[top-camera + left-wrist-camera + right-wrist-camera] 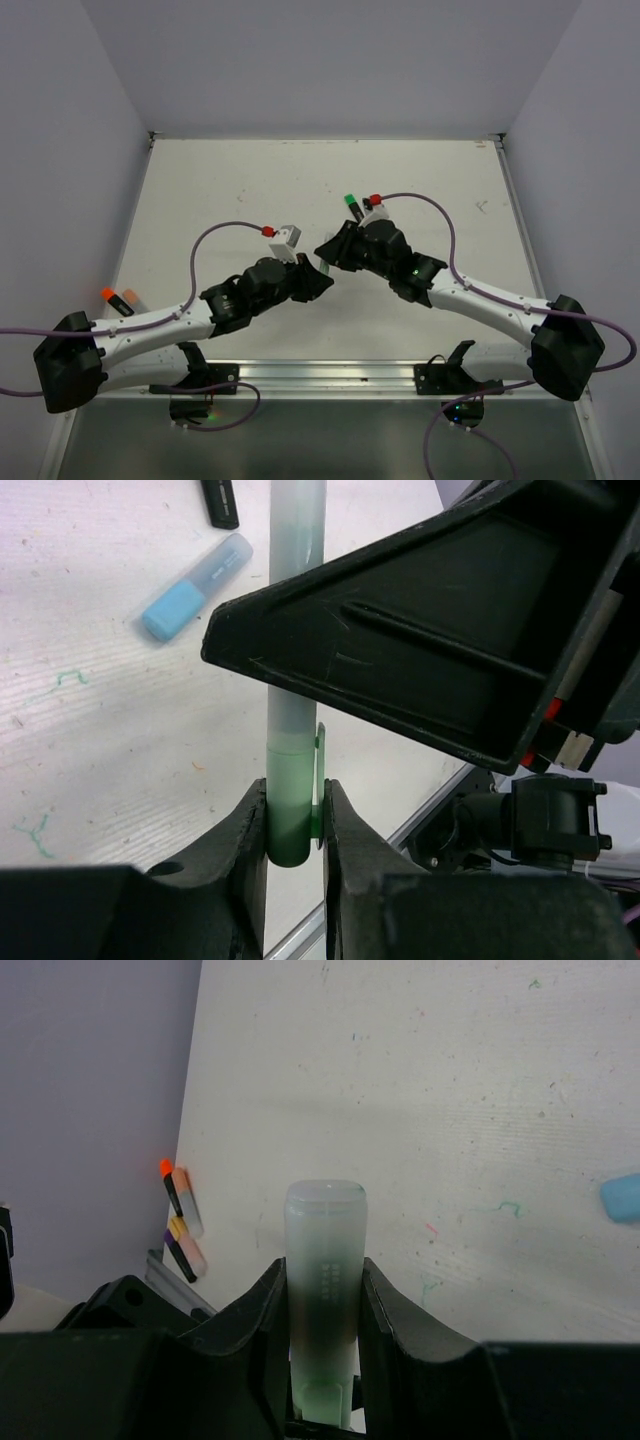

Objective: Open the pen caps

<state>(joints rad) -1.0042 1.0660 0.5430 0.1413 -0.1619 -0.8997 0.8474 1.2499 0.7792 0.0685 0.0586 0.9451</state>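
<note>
Left fingers (240,850) pinch mint cap (290,820), right fingers (255,1330) marker (325,1250); print illegible.

light: bright, even, from overhead; shadows: soft, faint; wrist views: near foreground dark, blurred

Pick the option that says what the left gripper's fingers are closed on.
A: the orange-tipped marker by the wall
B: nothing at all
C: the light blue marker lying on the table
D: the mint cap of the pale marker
D: in the left wrist view the left gripper pinches the mint cap from both sides, while the right gripper holds the pale marker body.
</note>
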